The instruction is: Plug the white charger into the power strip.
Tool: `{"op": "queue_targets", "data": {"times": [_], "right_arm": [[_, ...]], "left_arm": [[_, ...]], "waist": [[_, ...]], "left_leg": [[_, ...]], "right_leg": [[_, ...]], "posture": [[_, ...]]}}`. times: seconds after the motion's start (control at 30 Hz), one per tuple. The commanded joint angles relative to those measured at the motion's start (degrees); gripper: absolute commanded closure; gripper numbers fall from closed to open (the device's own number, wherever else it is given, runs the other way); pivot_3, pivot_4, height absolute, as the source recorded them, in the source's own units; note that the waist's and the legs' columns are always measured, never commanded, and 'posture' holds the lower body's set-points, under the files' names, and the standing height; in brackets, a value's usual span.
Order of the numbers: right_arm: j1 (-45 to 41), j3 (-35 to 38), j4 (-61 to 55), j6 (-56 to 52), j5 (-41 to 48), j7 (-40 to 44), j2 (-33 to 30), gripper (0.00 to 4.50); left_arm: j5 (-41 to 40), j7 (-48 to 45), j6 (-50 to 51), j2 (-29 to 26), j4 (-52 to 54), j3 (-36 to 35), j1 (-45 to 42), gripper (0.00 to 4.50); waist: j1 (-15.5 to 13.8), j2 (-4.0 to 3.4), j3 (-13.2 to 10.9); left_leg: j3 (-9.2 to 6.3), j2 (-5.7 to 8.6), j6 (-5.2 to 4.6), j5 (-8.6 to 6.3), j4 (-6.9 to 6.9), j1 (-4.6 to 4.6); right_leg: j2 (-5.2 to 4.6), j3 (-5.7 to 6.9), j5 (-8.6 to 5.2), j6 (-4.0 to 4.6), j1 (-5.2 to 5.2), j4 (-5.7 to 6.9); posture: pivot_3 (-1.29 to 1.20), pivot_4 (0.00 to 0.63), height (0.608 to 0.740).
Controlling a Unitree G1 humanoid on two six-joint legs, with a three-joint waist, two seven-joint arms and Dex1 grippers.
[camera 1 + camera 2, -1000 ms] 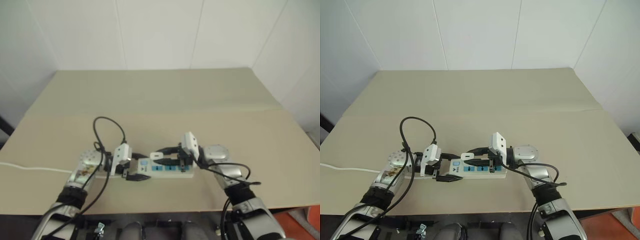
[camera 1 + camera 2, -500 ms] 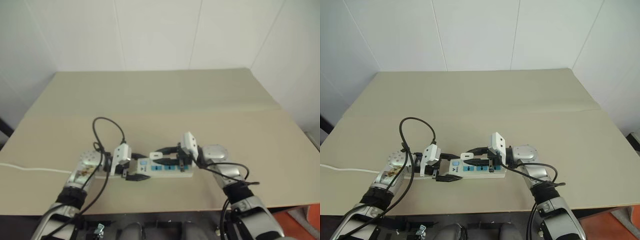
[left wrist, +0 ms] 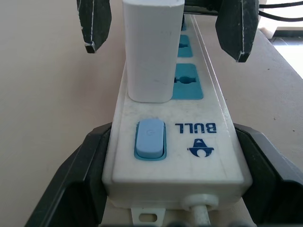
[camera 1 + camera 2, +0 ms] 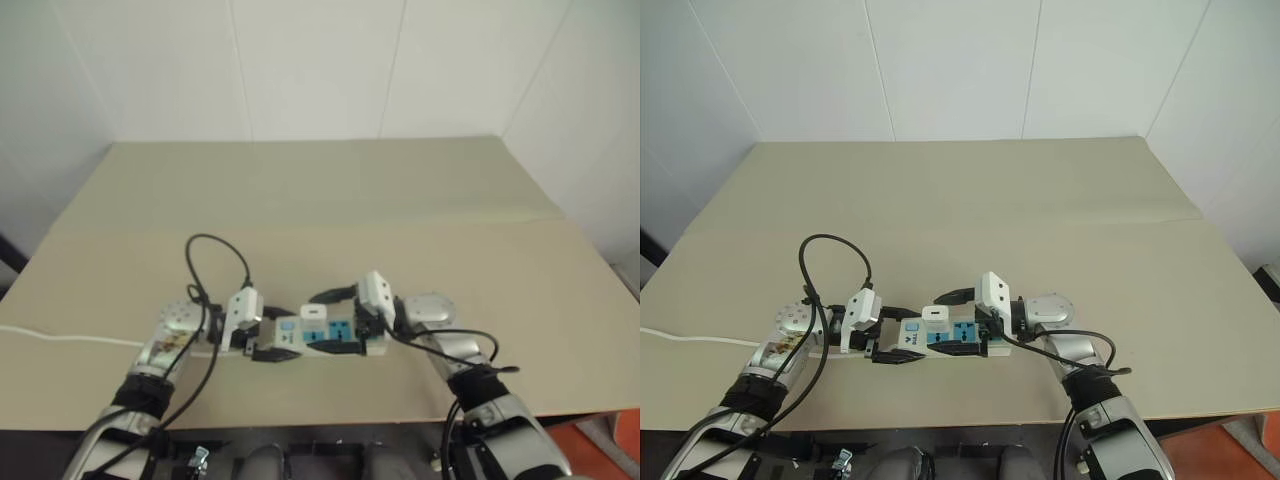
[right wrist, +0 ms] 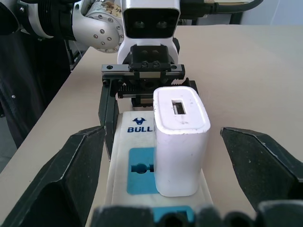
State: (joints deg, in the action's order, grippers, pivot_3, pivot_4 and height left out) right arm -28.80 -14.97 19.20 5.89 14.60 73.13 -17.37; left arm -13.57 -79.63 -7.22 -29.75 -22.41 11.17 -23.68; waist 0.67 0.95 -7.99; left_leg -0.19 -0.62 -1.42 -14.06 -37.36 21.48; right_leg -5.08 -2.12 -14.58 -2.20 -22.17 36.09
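A beige table (image 4: 1040,190) is standing against white walls. Low in the frame's centre, the power strip (image 4: 940,337) is lying flat. The white charger (image 5: 181,140) is standing upright in its socket nearest the switch (image 3: 150,138), apparently seated, so the plugging looks done. The left gripper (image 3: 168,165) is clamping the strip's switch end. The right gripper (image 5: 184,165) is flanking the charger, fingers spread wide, not touching it. Only withdrawing seems left.
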Motion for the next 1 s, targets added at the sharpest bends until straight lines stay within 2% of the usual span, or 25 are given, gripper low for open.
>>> {"op": "queue_targets", "data": {"times": [0.03, 0.1, 0.17, 0.23, 0.37, 0.43, 0.5, 0.6, 0.7, 0.77, 0.87, 1.0], "right_arm": [[0.9, 0.1, -1.1, 1.7, -0.9, 0.0, -0.8, 0.04], [0.9, 0.4, -1.0, 2.1, -1.2, -0.8, -1.0, 0.04], [1.0, 0.6, -1.1, 1.8, -1.3, -0.9, -1.5, 0.0], [1.1, 0.7, -1.2, 1.6, -1.2, -0.9, -1.8, 0.0], [1.1, 1.3, -2.8, 0.3, -0.4, -1.6, -2.4, 0.0], [1.1, 2.6, -3.8, 1.0, 0.1, -2.3, -3.2, 0.0], [1.5, 5.3, -6.5, -0.1, 2.2, -1.6, -6.0, 0.0], [3.5, 10.1, -11.2, -0.8, 5.0, -0.2, -12.4, 0.0], [8.6, 18.6, -17.3, -0.4, 9.4, 2.3, -21.7, 0.0], [12.5, 23.0, -20.3, -2.4, 11.3, 3.7, -27.3, 0.0], [18.4, 28.5, -22.3, -5.3, 13.0, 5.5, -34.6, 0.0], [24.2, 34.8, -25.8, -11.9, 15.1, 3.6, -39.9, 0.0]], "left_arm": [[2.3, 0.1, 0.7, 0.1, -1.7, 2.0, 1.2, 1.21], [1.7, 0.4, 1.8, 0.2, -1.4, 1.5, 1.1, 1.21], [0.9, 1.4, 2.1, 0.8, -0.9, 0.5, 1.1, 0.47], [0.4, 0.9, 2.0, 0.8, -0.3, 0.3, 1.1, 0.01], [-1.7, 2.1, 0.2, 2.1, -0.4, -2.7, 0.4, 0.01], [-5.3, 0.2, 3.7, 0.5, 3.0, -5.0, 0.7, 0.01], [-11.0, -1.9, 10.1, -3.4, 9.3, -8.7, 1.9, 0.01], [-17.0, -5.1, 16.5, -10.9, 15.5, -14.3, 4.5, 0.01], [-17.5, -9.1, 18.1, -21.2, 15.3, -19.8, 8.0, 0.01], [-15.2, -11.3, 15.3, -25.8, 12.3, -21.4, 10.2, 0.01], [-12.0, -12.1, 9.9, -28.8, 6.8, -22.8, 11.7, 0.01], [-9.6, -10.5, 6.9, -29.7, 4.4, -23.0, 11.4, 0.01]], "waist": [[0.0, 0.0, 0.0], [0.0, 0.0, 0.0], [0.0, 0.0, 0.0], [0.0, 0.04, 0.0], [0.0, 0.08, -0.1], [0.0, 0.17, -0.1], [0.1, 0.3, -0.5], [0.2, 0.31, -1.1], [0.1, 0.17, -1.5], [0.1, 0.09, -1.6], [-0.1, 0.09, -1.6], [0.0, 0.23, -1.7]], "left_leg": [[0.0, 0.0, 0.0, 0.0, 0.0, 0.0], [0.01, 0.0, 0.0, 0.0, 0.0, 0.0], [0.0, 0.01, 0.0, 0.0, 0.0, 0.0], [0.01, 0.01, 0.0, 0.0, -0.01, 0.03], [0.01, 0.01, 0.0, 0.0, 0.0, 0.09], [0.0, 0.0, 0.0, 0.0, -0.04, 0.22], [-0.01, -0.06, 0.0, 0.0, -0.12, 0.41], [-0.05, -0.13, 0.01, 0.0, -0.45, 1.19], [-0.05, -0.14, 0.01, 0.0, -0.44, 1.36], [-0.02, -0.13, 0.01, -0.03, -0.4, 1.39], [0.09, -0.11, 0.0, -0.05, -0.39, 1.37], [0.25, -0.14, 0.01, -0.04, -0.47, 1.35]], "right_leg": [[0.0, 0.0, 0.0, 0.0, 0.0, 0.0], [0.0, 0.0, 0.0, 0.0, 0.0, 0.0], [0.0, 0.0, 0.0, -0.01, 0.0, 0.0], [0.0, -0.01, 0.01, -0.02, -0.02, 0.0], [0.0, -0.01, 0.01, -0.02, -0.07, -0.01], [0.0, 0.01, 0.02, -0.02, -0.15, 0.0], [0.02, 0.01, 0.03, -0.03, -0.31, 0.04], [0.08, 0.02, 0.08, -0.07, -1.06, 0.27], [0.04, 0.05, 0.09, -0.09, -1.19, 0.15], [0.02, 0.06, 0.08, -0.1, -1.19, 0.03], [-0.04, 0.05, 0.06, -0.12, -1.16, -0.03], [-0.01, 0.07, 0.09, -0.11, -1.09, 0.0]], "posture": [[0.0, 0.15, 0.74], [0.0, 0.15, 0.74], [0.0, 0.15, 0.74], [0.0, 0.15, 0.74], [0.0, 0.15, 0.74], [0.0, 0.15, 0.74], [0.0, 0.15, 0.74], [0.0, 0.15, 0.74], [0.0, 0.15, 0.74], [0.0, 0.15, 0.74], [0.0, 0.15, 0.74], [0.0, 0.15, 0.74]]}}
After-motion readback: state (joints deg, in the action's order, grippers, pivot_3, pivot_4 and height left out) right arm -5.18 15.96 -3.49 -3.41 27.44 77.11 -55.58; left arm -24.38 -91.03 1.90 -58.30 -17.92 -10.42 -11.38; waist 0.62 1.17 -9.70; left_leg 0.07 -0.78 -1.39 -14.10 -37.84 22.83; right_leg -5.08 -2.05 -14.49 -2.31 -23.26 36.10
